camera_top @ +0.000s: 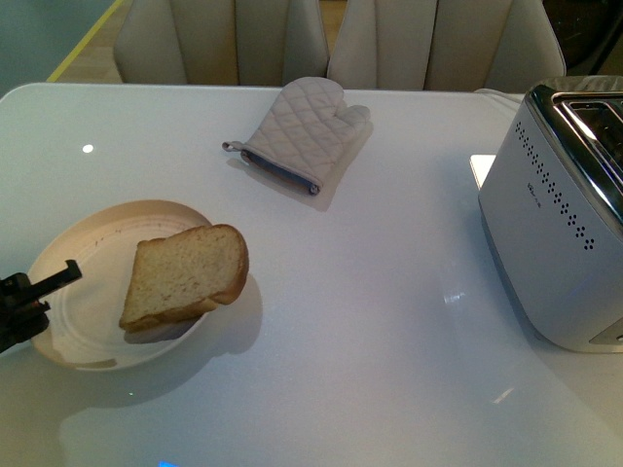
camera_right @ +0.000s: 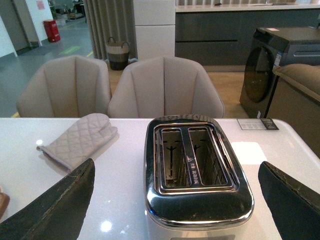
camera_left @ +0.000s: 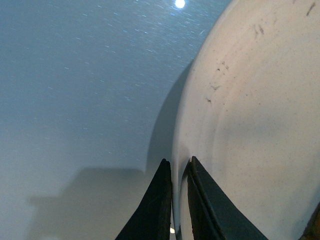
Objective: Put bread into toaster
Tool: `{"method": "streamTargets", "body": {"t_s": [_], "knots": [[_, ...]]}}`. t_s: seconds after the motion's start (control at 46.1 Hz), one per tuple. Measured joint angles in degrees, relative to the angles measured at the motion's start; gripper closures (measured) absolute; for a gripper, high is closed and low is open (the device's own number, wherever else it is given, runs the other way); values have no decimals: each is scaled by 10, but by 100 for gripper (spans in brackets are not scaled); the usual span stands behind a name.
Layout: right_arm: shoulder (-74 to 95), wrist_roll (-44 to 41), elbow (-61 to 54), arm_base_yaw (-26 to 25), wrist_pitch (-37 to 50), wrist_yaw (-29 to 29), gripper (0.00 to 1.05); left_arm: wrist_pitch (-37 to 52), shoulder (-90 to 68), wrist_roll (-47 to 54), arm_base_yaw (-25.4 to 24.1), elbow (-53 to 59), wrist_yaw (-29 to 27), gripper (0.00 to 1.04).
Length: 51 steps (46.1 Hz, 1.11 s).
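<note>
The bread (camera_top: 185, 275) is being carried in the plate (camera_top: 73, 243), propped at a tilt on the rim nearer the toaster (camera_top: 555, 224), which is being supported well apart at the right of the bench (camera_top: 389, 292). The plate's opposite rim is being pinched between the nearly closed jaws of the left end effector (camera_left: 178, 167). The right end effector (camera_right: 176, 165) is being held wide apart above the toaster, gripping nothing. A mitt (camera_top: 302, 131) is being shown at the far side, chairs (camera_top: 224, 39) behind.

Open table (camera_top: 389, 292) between plate (camera_top: 92, 282) and toaster (camera_top: 555, 224), oven mitt (camera_top: 302, 131) lying beyond, both slots (camera_right: 171, 157) open upward
</note>
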<state>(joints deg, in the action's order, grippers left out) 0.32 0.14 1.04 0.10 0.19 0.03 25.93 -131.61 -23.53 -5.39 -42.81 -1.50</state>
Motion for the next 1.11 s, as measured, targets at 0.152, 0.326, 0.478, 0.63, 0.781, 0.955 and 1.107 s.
{"method": "streamTargets", "body": {"t_s": [0.152,0.326,0.478,0.63,0.781,0.955,1.107], "knots": [[0,0,0,0,0,0,9,-1,-5,-64,74,-9,-3,100],[0,0,0,0,0,0,9,-9,-16,-121,166,-33,0,100],[0,0,0,0,0,0,9,-20,-23,-165,225,-55,2,100],[0,0,0,0,0,0,9,-27,-28,-186,256,-67,13,91],[0,0,0,0,0,0,9,-25,-33,-192,265,-64,16,71],[0,0,0,0,0,0,9,-3,-14,-202,253,-39,15,50],[0,0,0,0,0,0,9,25,41,-212,220,3,3,31]]}}
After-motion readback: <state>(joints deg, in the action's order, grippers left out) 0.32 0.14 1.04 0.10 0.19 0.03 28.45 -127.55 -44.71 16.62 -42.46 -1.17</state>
